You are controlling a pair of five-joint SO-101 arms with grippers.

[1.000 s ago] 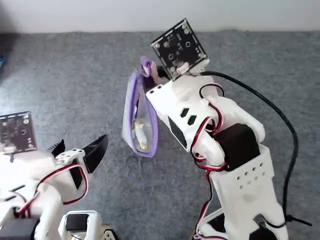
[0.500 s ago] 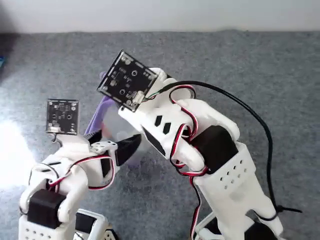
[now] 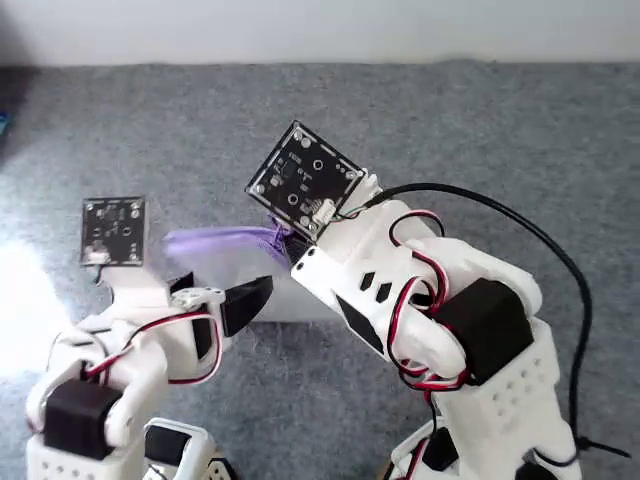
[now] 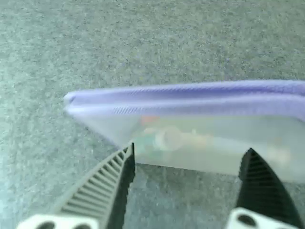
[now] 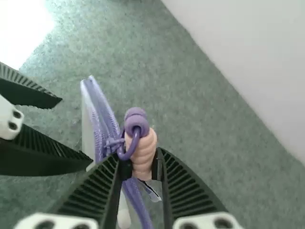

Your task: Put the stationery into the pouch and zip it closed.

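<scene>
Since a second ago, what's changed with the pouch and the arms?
The left gripper rose from the near-left corner to the pouch, jaws open at its end. The right gripper turned the pouch from front-to-back to side-to-side. Unchanged: right jaws shut on the zip pull, stationery inside.

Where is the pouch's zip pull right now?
The zip pull is pinched between the right gripper's fingers in the right wrist view, at one end of the pouch; the open left gripper sits beside the pouch.
</scene>
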